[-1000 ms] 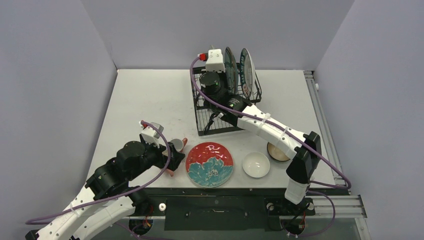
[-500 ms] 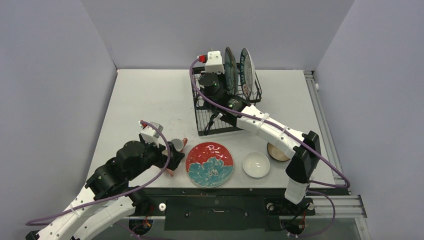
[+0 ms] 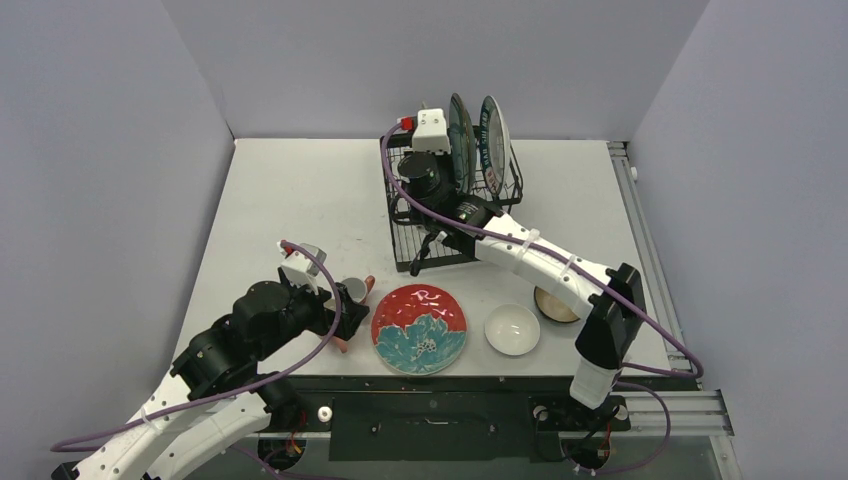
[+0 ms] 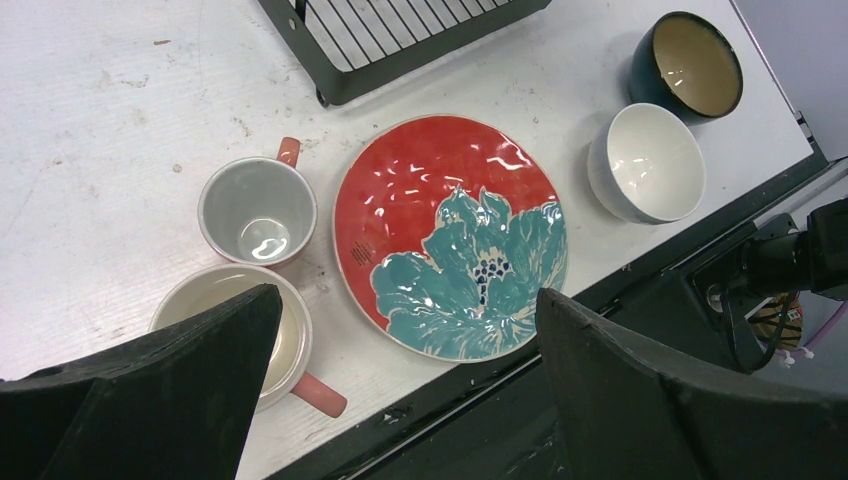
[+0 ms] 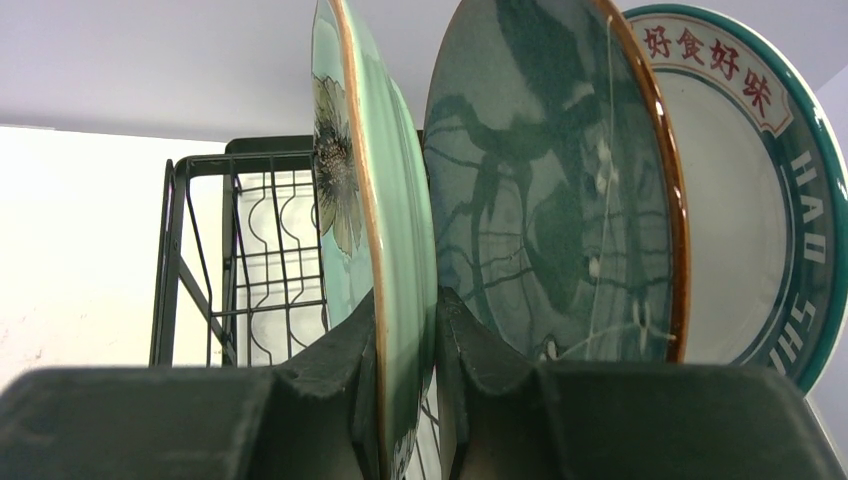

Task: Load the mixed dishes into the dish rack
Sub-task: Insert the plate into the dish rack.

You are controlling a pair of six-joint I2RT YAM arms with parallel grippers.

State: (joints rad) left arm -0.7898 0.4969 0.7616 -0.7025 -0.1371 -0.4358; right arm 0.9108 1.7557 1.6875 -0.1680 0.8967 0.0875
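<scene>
Boxed in on three sides by plain lavender-grey walls (image 3: 420,50); floored with a scuffed white rectangular tabletop (image 3: 300,190), evenly lit.

The right claw (image 5: 405,322) (pinching a pale green plate (image 5: 392,200)) has sunk slightly into the dish rack (image 3: 408,262).

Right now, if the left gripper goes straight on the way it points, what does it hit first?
Probably the black dish rack, beyond the round red ceramic plate with the teal flower, centred between the left gripper's open fingers. Depth is unclear.
</scene>
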